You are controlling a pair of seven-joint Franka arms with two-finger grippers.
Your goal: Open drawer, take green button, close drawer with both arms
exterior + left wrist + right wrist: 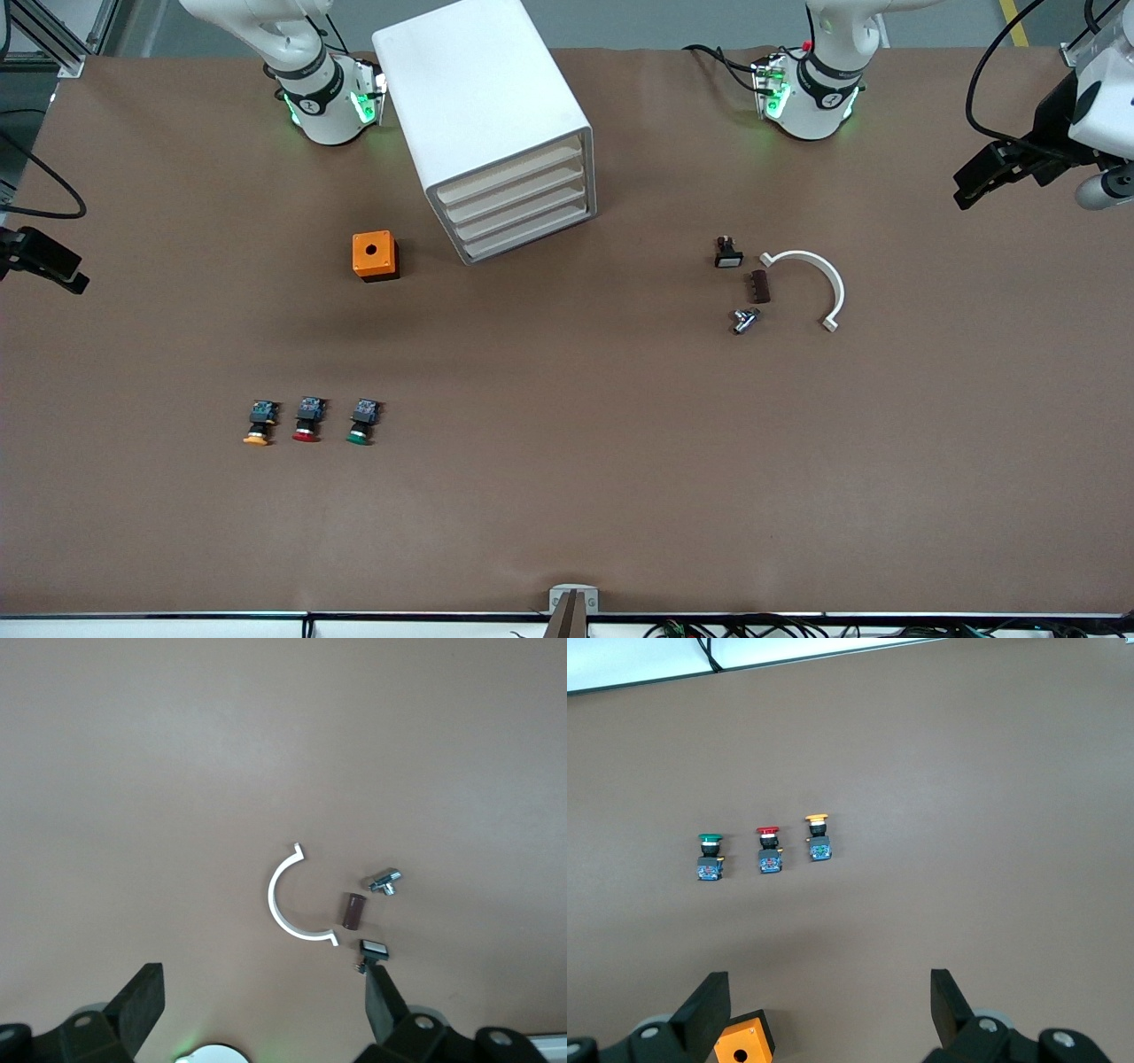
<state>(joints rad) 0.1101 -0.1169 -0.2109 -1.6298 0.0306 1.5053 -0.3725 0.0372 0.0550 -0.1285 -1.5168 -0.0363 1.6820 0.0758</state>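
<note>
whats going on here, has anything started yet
Nothing is being handled yet. The left gripper hangs open over the small parts by the white half ring; the right gripper hangs open over the orange box. The cabinet has all four drawers shut, and the green button lies on the table beside the red-capped and orange-capped ones.

Both arms (310, 80) are glossy white with black joint bands, green-lit bases trailing black cables, and each black claw (257, 1010) has wedge-shaped fingers.

Orange box (376, 256), white half-ring (813, 282), brown block (760, 286)
</note>
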